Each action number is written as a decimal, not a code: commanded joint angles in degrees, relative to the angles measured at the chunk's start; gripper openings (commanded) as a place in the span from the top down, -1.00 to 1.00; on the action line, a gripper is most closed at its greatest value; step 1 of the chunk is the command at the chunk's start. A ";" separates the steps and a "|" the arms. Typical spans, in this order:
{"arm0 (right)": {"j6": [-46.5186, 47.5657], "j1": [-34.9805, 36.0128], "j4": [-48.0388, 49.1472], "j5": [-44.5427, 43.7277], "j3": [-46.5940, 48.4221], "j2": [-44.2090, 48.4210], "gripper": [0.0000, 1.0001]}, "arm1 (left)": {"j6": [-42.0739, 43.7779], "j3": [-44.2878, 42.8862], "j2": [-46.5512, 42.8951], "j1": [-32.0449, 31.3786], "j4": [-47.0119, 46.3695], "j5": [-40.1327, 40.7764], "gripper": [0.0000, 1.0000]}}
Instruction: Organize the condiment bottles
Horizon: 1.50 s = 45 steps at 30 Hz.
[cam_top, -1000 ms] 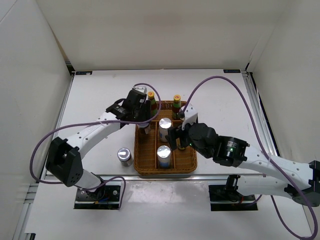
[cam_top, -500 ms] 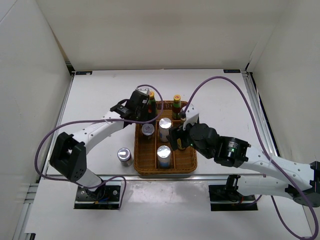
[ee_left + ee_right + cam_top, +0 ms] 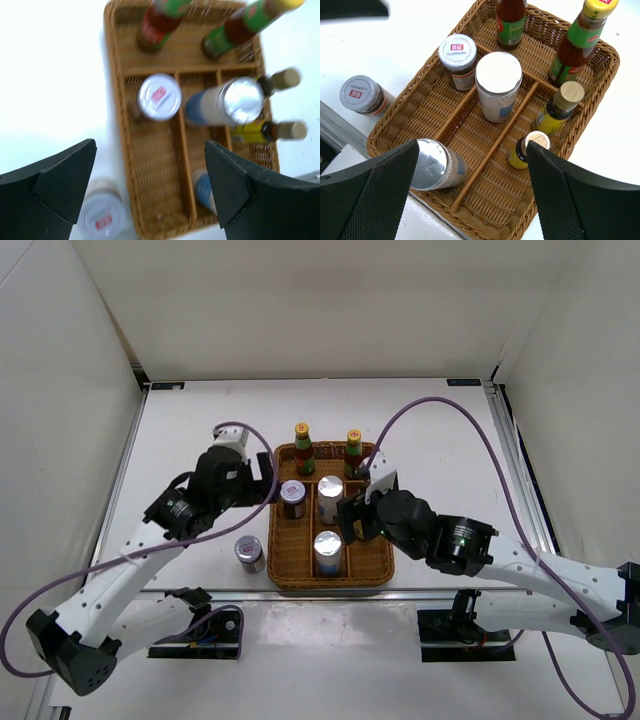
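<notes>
Sorting looks nearly done to me: 7 containers stand in the wicker tray (image 3: 330, 585), grouped by kind so that each compartment keeps 1 sort. The 2 tall sauce bottles (image 3: 510, 20) fill the far cross compartment, 2 silver-lidded jars (image 3: 498, 75) share the middle lane, 1 red-logo jar (image 3: 458, 51) stands alone in the left lane, and 2 small dark bottles (image 3: 560, 102) take the right lane. The stray jar (image 3: 249, 552) stands on the table (image 3: 200, 430) just left of the tray, not touching it. My left gripper (image 3: 150, 150) hangs by the tray's left edge, fingers spread wide and holding nothing. My right gripper (image 3: 472, 147) hovers above the tray, equally wide and empty. The left lane has room, so I judge the stray jar belongs there, on my left arm's side.
</notes>
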<state>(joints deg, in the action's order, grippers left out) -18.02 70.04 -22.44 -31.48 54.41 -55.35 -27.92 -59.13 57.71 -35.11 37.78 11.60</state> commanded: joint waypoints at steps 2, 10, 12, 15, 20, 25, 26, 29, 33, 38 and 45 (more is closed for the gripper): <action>-1.05 0.10 2.75 -0.33 0.43 -0.63 -0.81 | -8.89 4.72 -2.78 -0.31 11.16 -1.75 -1.00; -0.52 0.10 2.75 -0.33 1.66 -2.57 -0.81 | -18.92 4.81 3.19 -0.31 25.49 -10.62 -1.00; -0.52 0.10 3.27 -0.33 1.66 -2.57 -0.83 | -19.62 6.56 3.81 -0.31 26.55 -11.51 -1.00; -0.52 0.10 3.28 -0.33 1.13 -2.57 -0.86 | -20.24 8.24 3.28 -0.31 26.56 -10.72 -1.00; -0.52 0.10 3.28 -0.33 1.66 -3.71 -0.86 | -20.24 9.48 5.82 -0.31 26.56 -9.05 -1.00; 0.00 0.10 3.28 -0.33 1.66 -4.33 -0.88 | -19.63 8.87 7.85 -0.31 25.06 -9.05 -1.00; 0.00 0.10 3.28 -0.33 2.18 -4.33 -0.88 | -19.63 8.86 7.85 -0.31 25.06 -9.05 -1.00; 0.00 0.10 3.28 -0.33 2.19 -4.33 -0.88 | -19.10 6.49 6.80 -0.31 25.06 -8.26 -1.00; 0.00 0.10 3.80 -0.33 1.66 -4.33 -0.88 | -16.30 0.71 6.80 -0.31 25.06 -5.71 -1.00; 0.00 0.10 3.80 -0.33 1.66 -4.33 -0.88 | -15.67 -2.30 8.90 -0.31 25.06 -5.71 -1.00; 0.00 0.10 3.80 -0.33 1.05 -4.33 -0.88 | -15.67 -0.37 10.04 -0.31 25.06 -5.71 -1.00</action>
<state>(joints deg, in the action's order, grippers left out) -17.93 70.04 -20.91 -31.35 54.43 -59.72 -44.12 -60.38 67.57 -35.11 62.94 4.91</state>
